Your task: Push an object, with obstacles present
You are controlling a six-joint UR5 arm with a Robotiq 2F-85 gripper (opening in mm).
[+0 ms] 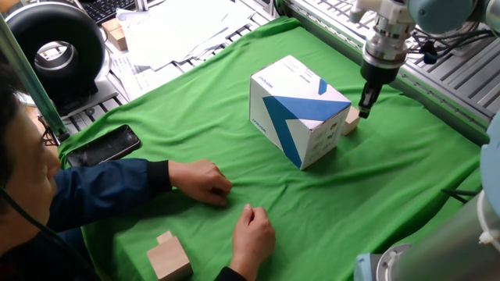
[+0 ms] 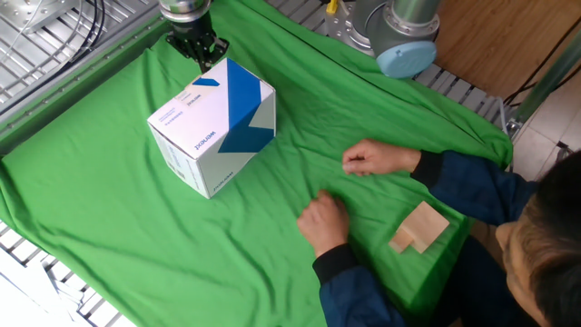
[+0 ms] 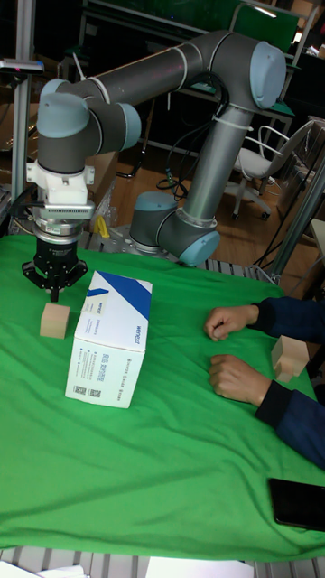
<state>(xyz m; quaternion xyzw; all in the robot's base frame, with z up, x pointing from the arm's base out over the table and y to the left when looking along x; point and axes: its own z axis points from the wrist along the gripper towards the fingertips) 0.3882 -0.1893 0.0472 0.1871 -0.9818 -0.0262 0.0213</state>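
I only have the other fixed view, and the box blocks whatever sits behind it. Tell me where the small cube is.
Observer: The small wooden cube sits on the green cloth close beside the white box, on the side away from the person.
Operator: Report where the claw is relative to it.
Observer: In the tall view the claw hangs just above the cube's top. I cannot tell if they touch.
Operator: Name anything else I am missing.
Observer: A black phone lies at the cloth's edge near the person.
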